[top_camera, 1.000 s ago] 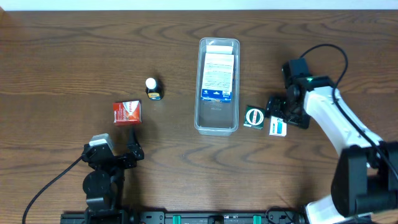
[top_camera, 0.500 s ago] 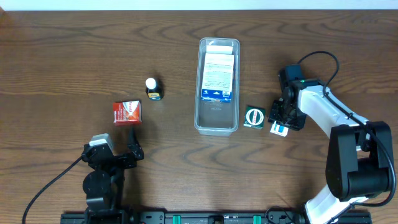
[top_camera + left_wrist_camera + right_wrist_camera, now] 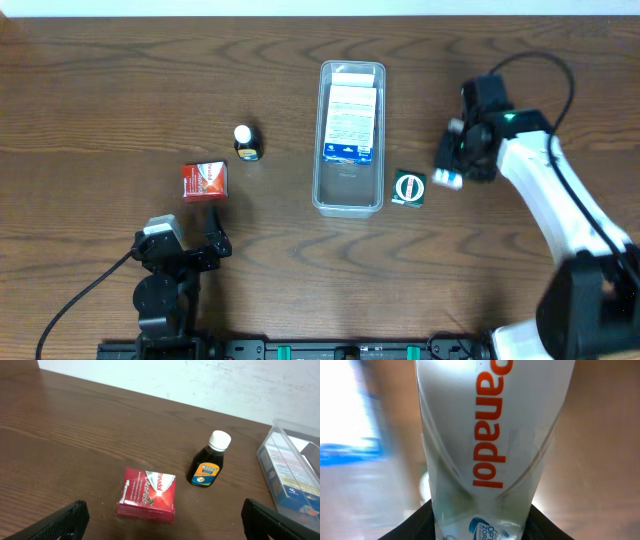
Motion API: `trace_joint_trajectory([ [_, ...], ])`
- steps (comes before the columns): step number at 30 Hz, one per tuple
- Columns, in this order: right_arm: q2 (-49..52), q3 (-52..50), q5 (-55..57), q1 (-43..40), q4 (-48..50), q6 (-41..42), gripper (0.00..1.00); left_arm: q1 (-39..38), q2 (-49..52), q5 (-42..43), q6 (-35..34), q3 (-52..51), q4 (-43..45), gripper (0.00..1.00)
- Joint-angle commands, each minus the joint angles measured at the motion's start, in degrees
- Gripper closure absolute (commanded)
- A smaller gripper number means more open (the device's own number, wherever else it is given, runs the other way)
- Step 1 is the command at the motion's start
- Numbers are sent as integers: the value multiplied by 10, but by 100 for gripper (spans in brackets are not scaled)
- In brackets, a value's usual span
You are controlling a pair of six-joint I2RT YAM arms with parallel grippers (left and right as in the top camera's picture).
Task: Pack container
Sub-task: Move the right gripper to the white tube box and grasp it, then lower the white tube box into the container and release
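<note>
Panadol box point(image 3: 448, 179) now aloft, right pincer point(image 3: 461, 161)

A red box point(image 3: 146, 495) lies near a white-capped dark bottle point(image 3: 209, 461), the container point(image 3: 268, 446) at right.

One container point(image 3: 348, 192); one bottle point(image 3: 245, 142); four boxes: red box point(image 3: 205, 181), green box point(image 3: 409, 188), blue-white box point(image 3: 351, 122), Panadol box point(image 3: 485, 445).

Dark, grained wood is seen in the table point(image 3: 90, 90). Clear, glossy plastic is used for the container point(image 3: 349, 207), smooth glossy card for the white box point(image 3: 485, 435).
</note>
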Motion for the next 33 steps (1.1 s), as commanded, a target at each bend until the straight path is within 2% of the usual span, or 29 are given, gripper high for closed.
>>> trace_joint_trajectory([
  [1,-46,51,-33,46,9,-3,56,-1,0,4,8,-13,-8,2],
  [5,-46,64,-25,110,70,-11,56,-1,0,4,8,-13,-8,2],
  [10,8,64,-12,168,151,-5,58,-1,0,4,8,-13,-7,2],
  [13,61,64,-12,181,201,11,60,-1,0,4,8,-13,-8,2],
  [22,204,64,-66,183,341,35,55,-1,0,4,8,-13,-8,2],
  [27,231,64,-84,183,381,34,45,-1,0,4,8,-13,-8,2],
  [30,230,64,-84,183,393,31,35,-1,0,4,8,-13,-8,2],
  [33,228,64,-86,182,406,23,36,-1,0,4,8,-13,-8,2],
])
